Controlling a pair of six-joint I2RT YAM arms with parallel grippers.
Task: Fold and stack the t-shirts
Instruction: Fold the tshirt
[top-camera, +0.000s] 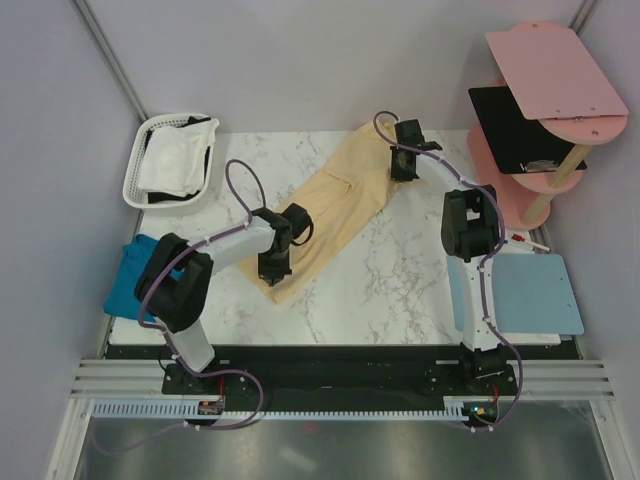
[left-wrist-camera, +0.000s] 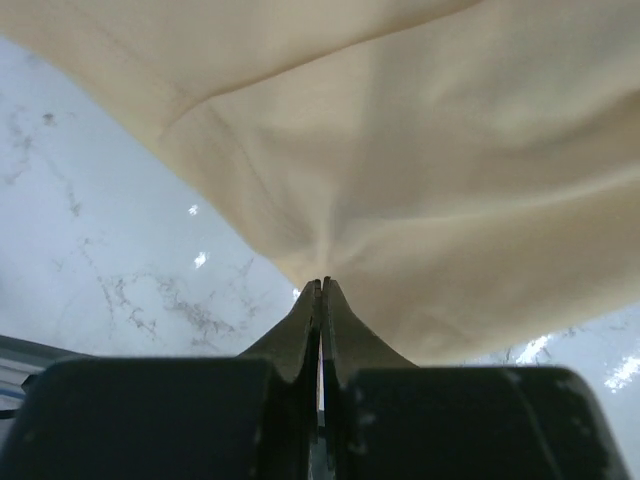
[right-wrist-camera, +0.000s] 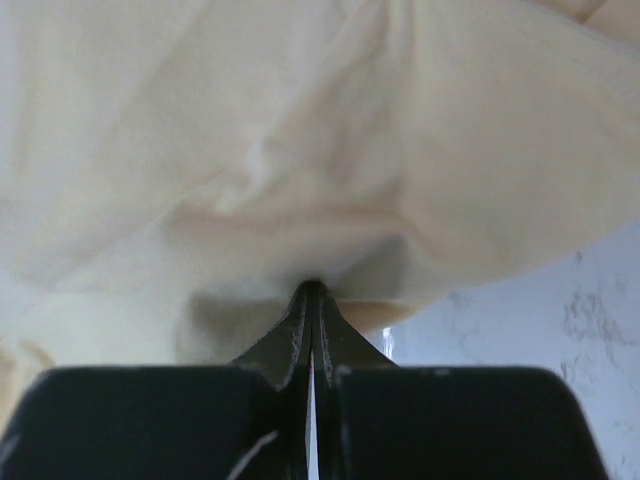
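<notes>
The pale yellow-cream t-shirt (top-camera: 340, 205) is stretched slantwise across the marble table, from near left to far right. My left gripper (top-camera: 272, 272) is shut on its near-left end; in the left wrist view the closed gripper (left-wrist-camera: 321, 285) pinches the cloth (left-wrist-camera: 420, 150). My right gripper (top-camera: 402, 170) is shut on the far-right end; in the right wrist view the gripper (right-wrist-camera: 312, 290) pinches the cloth (right-wrist-camera: 300, 130). The teal blue t-shirt (top-camera: 128, 278) lies at the table's left edge, partly under the left arm. The white t-shirt (top-camera: 178, 160) sits in the basket.
A white slotted basket (top-camera: 140, 170) stands at the far left. A light-blue mat (top-camera: 535, 290) lies at the right edge. A pink tiered stand (top-camera: 545, 110) with a black sheet stands at the far right. Grey walls enclose the table.
</notes>
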